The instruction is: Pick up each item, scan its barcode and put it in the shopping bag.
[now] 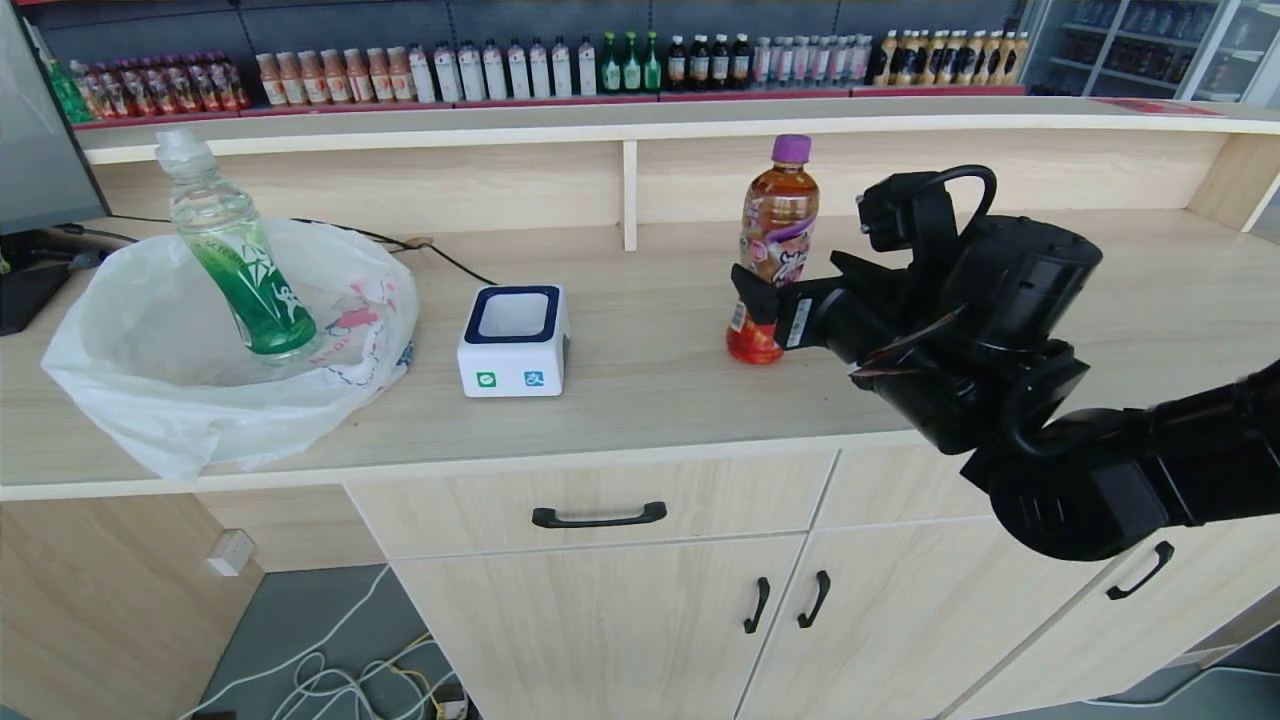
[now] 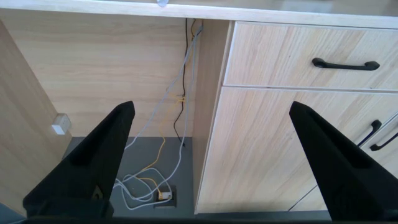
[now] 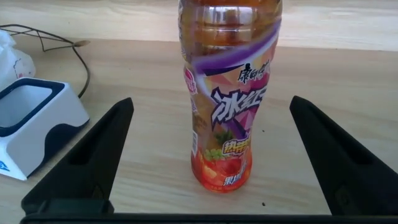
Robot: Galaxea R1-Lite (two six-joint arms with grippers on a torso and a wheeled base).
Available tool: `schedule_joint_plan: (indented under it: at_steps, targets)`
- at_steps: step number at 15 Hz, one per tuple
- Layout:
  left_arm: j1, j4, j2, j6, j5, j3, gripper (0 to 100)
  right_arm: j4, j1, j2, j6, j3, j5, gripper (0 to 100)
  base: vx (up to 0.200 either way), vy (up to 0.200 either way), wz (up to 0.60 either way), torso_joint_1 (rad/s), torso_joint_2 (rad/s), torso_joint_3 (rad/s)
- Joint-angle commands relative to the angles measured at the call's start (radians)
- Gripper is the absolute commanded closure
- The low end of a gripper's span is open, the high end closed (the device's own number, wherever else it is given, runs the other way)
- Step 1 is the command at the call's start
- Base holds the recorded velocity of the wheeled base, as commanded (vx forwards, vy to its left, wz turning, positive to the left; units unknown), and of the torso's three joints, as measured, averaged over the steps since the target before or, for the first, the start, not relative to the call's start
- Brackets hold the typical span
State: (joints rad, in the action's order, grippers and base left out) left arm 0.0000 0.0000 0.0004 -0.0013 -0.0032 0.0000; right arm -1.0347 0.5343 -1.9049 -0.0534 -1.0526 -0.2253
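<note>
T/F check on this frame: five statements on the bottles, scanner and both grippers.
1. The purple-capped bottle stands upright on the counter. True.
2. The right gripper is shut on it. False: its fingers are open and the bottle is not clamped.
3. The green bottle lies on the counter beside the bag. False: it leans inside the shopping bag.
4. The scanner sits between the bag and the purple-capped bottle. True.
5. The left gripper holds a bottle. False: it is open and empty, below the counter.
</note>
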Motion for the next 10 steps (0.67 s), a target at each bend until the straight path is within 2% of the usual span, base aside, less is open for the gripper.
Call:
schedule_joint_plan:
  at_steps: [1, 10]
  targets:
    - [0.000, 0.000, 0.000, 0.000, 0.000, 0.000, 0, 0.004, -0.003, -0.042, 0.000, -0.026, 0.000, 0, 0.000, 0.000, 0.00, 0.000, 0.00, 0.000]
    - [0.000, 0.000, 0.000, 0.000, 0.000, 0.000, 0, 0.028, -0.023, -0.154, 0.003, -0.168, 0.001, 0, 0.000, 0.000, 0.00, 0.000, 0.00, 0.000]
